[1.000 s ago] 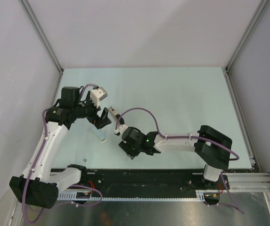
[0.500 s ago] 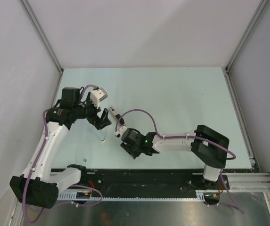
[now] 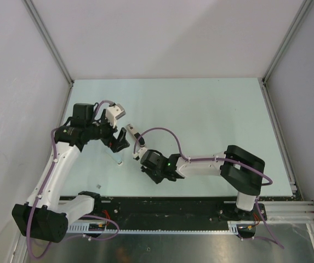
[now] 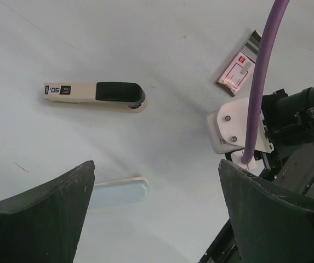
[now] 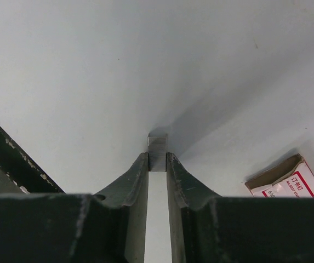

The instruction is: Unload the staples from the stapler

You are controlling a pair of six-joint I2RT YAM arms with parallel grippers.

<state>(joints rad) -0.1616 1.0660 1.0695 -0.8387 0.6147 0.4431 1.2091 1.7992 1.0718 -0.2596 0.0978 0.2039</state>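
Note:
My right gripper (image 5: pixel 157 159) is shut on the staples (image 5: pixel 157 148), a tiny silvery strip pinched at its fingertips just above the table. In the top view it (image 3: pixel 139 155) sits left of centre. My left gripper (image 4: pixel 155 164) is open and empty, hovering above the table; in the top view it (image 3: pixel 119 141) is close to the right gripper. Two staplers lie below the left gripper: a pale-blue one (image 4: pixel 118 192), also in the top view (image 3: pixel 117 159), and a beige and black one.
A flat red, white and grey box (image 4: pixel 239 68) lies near the right arm's white wrist camera (image 4: pixel 236 129); it also shows in the right wrist view (image 5: pixel 285 181). Grey walls enclose the table on three sides. The black base rail (image 3: pixel 167 205) runs along the near edge.
The right gripper has lowered slightly and closed on the staples. The left gripper has dipped a little toward the table. The staplers have not moved.

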